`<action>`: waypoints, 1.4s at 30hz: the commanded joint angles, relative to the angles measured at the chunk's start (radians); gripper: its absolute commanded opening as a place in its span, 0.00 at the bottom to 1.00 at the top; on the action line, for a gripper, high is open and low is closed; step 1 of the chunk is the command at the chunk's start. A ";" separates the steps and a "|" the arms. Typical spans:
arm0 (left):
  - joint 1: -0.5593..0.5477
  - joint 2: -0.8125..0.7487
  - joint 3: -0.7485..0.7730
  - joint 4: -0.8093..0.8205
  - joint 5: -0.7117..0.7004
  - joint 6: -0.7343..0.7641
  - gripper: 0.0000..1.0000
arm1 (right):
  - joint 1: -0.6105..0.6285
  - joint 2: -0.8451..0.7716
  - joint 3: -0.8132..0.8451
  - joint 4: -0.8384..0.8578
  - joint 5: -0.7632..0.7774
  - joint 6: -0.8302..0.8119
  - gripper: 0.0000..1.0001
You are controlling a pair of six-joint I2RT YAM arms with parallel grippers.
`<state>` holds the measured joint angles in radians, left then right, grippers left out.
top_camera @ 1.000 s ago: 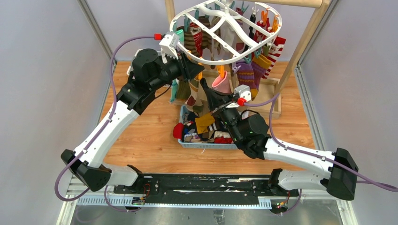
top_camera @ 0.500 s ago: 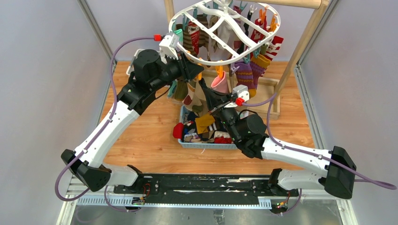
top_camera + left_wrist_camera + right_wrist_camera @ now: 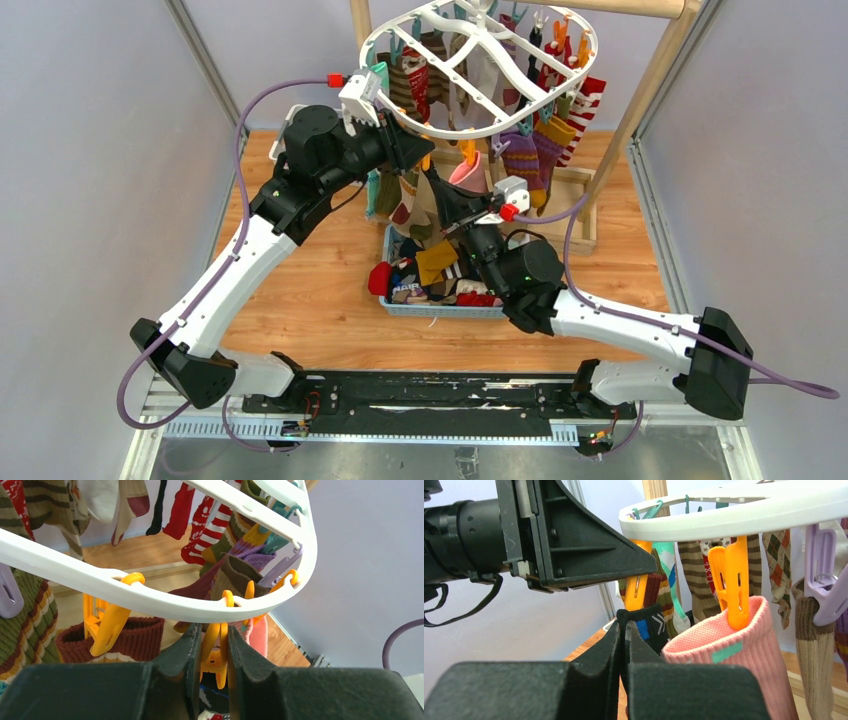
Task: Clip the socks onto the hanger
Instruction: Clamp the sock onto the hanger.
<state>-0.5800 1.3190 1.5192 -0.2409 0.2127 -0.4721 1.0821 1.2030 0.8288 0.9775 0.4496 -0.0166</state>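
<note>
At upper centre, the left gripper (image 3: 214,640) pinches an orange clothespin (image 3: 215,662) under the white hanger (image 3: 150,597). Beside it, the right gripper (image 3: 625,635) clamps a black sock (image 3: 651,625), blue-and-white patterned, seemingly just below that clothespin.

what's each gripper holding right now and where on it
Left gripper squeezes an orange clothespin by its upper arms, just under the hanger rim. Right gripper pinches a black sock near its upper edge.
</note>
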 commanded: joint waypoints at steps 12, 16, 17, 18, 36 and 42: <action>0.030 -0.002 -0.020 -0.004 -0.130 0.009 0.00 | -0.011 0.024 0.067 0.074 0.005 -0.027 0.00; 0.029 -0.002 -0.019 -0.002 -0.137 0.013 0.00 | -0.011 0.033 0.075 0.081 -0.006 -0.021 0.00; 0.031 -0.004 -0.019 -0.001 -0.139 0.015 0.00 | -0.011 0.034 0.077 0.082 -0.007 -0.018 0.00; 0.031 -0.003 -0.019 -0.001 -0.142 0.016 0.00 | -0.012 0.036 0.079 0.082 -0.006 -0.018 0.00; 0.030 0.014 0.000 0.006 -0.151 0.010 0.00 | 0.016 0.134 0.104 0.219 0.109 -0.051 0.00; 0.031 0.014 0.005 0.003 -0.160 0.015 0.00 | 0.030 0.148 0.116 0.214 0.081 -0.043 0.00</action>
<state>-0.5800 1.3190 1.5181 -0.2337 0.1898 -0.4671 1.0931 1.3468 0.9115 1.1324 0.5236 -0.0463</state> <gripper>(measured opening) 0.230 0.014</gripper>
